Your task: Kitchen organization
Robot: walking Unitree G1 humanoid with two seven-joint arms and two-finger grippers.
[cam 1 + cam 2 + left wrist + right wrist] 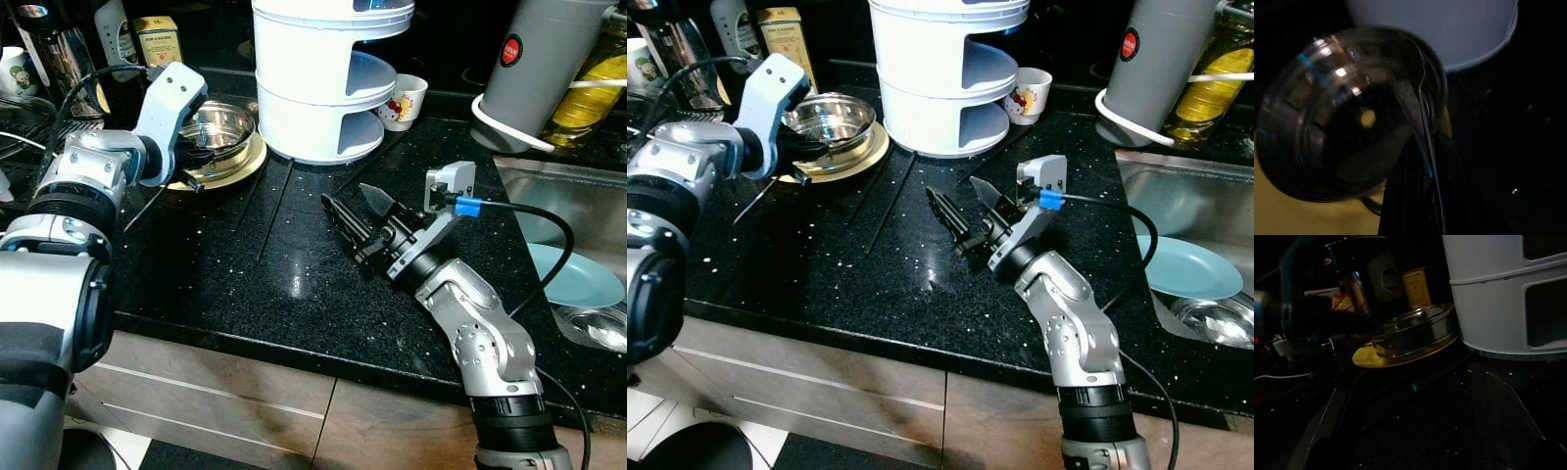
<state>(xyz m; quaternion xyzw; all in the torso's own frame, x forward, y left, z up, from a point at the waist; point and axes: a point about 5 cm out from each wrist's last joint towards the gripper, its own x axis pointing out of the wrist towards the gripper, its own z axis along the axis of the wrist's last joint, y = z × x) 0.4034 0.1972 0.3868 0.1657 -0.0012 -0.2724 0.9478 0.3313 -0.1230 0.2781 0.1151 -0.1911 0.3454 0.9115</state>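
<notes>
Thin-handled utensil is pinched by left gripper (193, 155), over bowl atop yellow plate (238, 166). Right gripper (351, 217) is held spread, empty.

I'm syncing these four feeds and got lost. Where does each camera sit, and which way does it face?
Left eye: on the head, looking down at the black counter; both silver arms show.
Right eye: beside it, same scene, slightly shifted.
Left wrist: on the left arm, close above the steel bowl; a dark finger shows.
Right wrist: low over the counter, facing the bowl on its yellow plate and the white rack.
Shared: bowl and rack appear in all four.
</notes>
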